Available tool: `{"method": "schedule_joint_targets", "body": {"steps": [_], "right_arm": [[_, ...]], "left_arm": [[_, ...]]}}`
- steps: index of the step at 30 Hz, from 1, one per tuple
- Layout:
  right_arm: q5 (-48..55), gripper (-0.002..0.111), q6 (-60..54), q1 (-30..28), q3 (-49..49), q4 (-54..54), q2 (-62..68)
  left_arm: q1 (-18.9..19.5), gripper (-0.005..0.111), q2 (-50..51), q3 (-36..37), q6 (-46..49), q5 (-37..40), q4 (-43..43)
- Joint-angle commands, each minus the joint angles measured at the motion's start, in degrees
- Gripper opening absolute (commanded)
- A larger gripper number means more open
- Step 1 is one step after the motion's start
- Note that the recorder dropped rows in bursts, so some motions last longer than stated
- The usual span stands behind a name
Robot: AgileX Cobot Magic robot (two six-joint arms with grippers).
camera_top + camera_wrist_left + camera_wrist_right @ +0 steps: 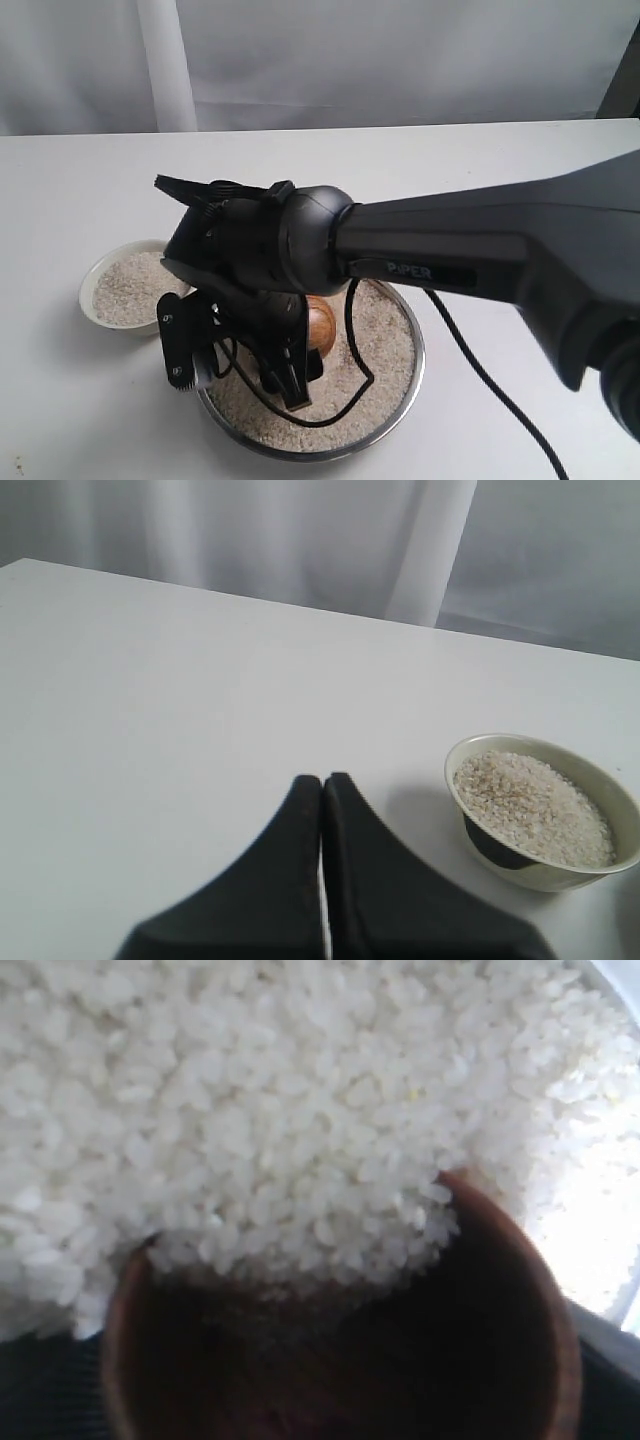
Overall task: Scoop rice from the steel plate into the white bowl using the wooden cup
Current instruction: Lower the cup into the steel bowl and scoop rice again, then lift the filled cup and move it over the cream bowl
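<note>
The steel plate (pixel 413 375) sits at the front centre, filled with rice (pixel 388 345). My right gripper (pixel 288 350) reaches down over it, shut on the wooden cup (pixel 321 326). In the right wrist view the cup (pixel 520 1290) lies tilted with its dark mouth pushed into the rice (pixel 300 1110), and grains are piled over its rim. The white bowl (pixel 94 280) stands left of the plate and holds rice (pixel 130 285). My left gripper (pixel 322 780) is shut on nothing above bare table, with the bowl (pixel 545 880) beside it.
The white table (pixel 480 170) extends behind and around the vessels. A black cable (pixel 470 365) hangs from the right arm across the plate's right side. A pale curtain (pixel 400 60) closes off the back.
</note>
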Motion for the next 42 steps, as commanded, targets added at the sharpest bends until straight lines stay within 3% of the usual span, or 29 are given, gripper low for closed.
{"method": "schedule_joint_targets", "body": {"steps": [1, 18, 29, 35, 42], "right_arm": [[-1.6, 0.000, 1.1, -1.4, -0.1, 4.2, -0.6], [-3.5, 0.000, 0.2, -6.3, 1.3, 12.6, -3.7], [-27.3, 0.000, -1.5, -11.3, 22.5, 19.7, -19.6], [-28.7, 0.000, -1.7, -11.3, 21.3, 18.5, -19.5], [-19.1, 0.000, 0.0, -7.9, 4.5, 7.4, -17.5]], "left_arm": [[-0.4, 0.000, 0.0, -0.2, -0.1, -0.3, -0.3], [-0.4, 0.000, 0.0, -0.2, -0.1, -0.3, -0.3], [-0.4, 0.000, 0.0, -0.2, -0.1, -0.3, -0.3], [-0.4, 0.000, 0.0, -0.2, -0.1, -0.3, -0.3], [-0.4, 0.000, 0.0, -0.2, -0.1, -0.3, -0.3]]}}
